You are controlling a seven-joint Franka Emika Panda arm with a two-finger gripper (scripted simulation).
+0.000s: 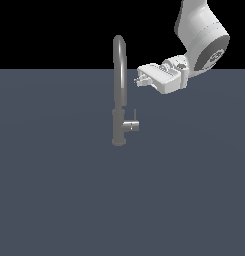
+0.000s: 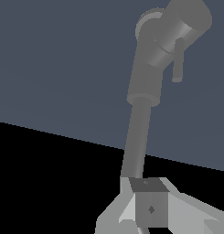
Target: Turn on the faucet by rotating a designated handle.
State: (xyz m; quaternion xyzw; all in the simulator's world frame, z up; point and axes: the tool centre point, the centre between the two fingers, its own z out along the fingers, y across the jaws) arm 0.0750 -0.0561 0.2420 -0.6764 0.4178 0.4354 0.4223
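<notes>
The faucet (image 1: pixel 119 95) is a tall slim grey tap with an arched spout, standing on the dark floor. Its handle (image 1: pixel 131 125) is a short horizontal stub on the base, pointing to the exterior view's right, with a thin lever pin (image 1: pixel 135 115) standing upright. My gripper (image 1: pixel 140 79) hovers to the right of the spout, well above the handle, touching nothing. Its fingers are together and empty. In the wrist view the gripper (image 2: pixel 141 205) sits near the spout pipe (image 2: pixel 137 137), with the handle (image 2: pixel 184 23) and pin (image 2: pixel 178 59) far beyond.
The grey-blue floor (image 1: pixel 54 190) spreads flat around the faucet. The white arm (image 1: pixel 201 35) reaches in from the upper part of the exterior view's right.
</notes>
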